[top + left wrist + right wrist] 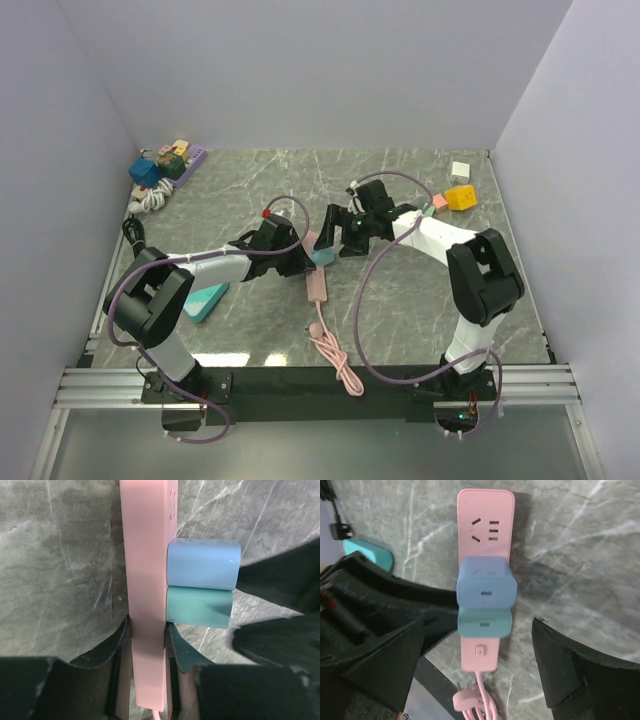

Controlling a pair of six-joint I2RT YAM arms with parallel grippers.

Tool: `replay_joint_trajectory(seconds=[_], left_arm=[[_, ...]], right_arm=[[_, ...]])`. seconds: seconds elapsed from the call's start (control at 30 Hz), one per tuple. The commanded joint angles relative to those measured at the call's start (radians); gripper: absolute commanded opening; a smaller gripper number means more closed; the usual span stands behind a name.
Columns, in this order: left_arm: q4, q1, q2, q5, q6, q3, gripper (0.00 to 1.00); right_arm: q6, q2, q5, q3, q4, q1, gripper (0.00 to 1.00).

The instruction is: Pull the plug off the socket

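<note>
Strip point(145, 555) was pinched at its sides by the left gripper point(147, 635); the right gripper point(477, 625) hung spread wide around blue plug point(486, 584) and teal plug point(485, 622).

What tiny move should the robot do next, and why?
Probably lower the right end effector and close it on the teal block-shaped plug: its fingers stand wide open either side of that plug, not touching it, while the left end effector already clamps the pink plastic power strip.
</note>
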Motion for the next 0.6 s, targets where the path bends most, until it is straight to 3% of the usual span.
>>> replay_joint_trajectory(seconds=[0.0,0.13,0.23,0.33,0.37,0.5,0.57], left_arm=[[-0.003,-0.017,0.005,0.045,-0.002,0.002,0.01],[-0.003,-0.017,-0.001,0.041,-0.005,-0.001,0.01],[-0.003,-0.019,-0.003,0.036,-0.005,-0.001,0.01],[-0.003,-0.019,-0.004,0.03,-0.008,-0.006,0.01],[-0.003,-0.019,-0.003,0.028,-0.009,-0.009,0.01],[-0.003,-0.019,-0.003,0.024,-0.016,-0.026,0.01],[-0.003,-0.019,0.0,0.021,-0.016,-0.03,0.01]], right_arm=[[-0.023,0.057,0.014,0.066,0.031,0.04,0.94],[-0.028,0.097,0.042,0.08,0.029,0.072,0.91],[-0.016,0.108,0.019,0.055,0.058,0.077,0.82],[-0.008,0.102,0.001,0.015,0.073,0.077,0.64],[-0.006,0.091,0.002,0.005,0.075,0.077,0.49],[-0.006,0.059,0.017,-0.028,0.066,0.074,0.17],[-0.012,0.047,0.021,-0.019,0.032,0.06,0.1]])
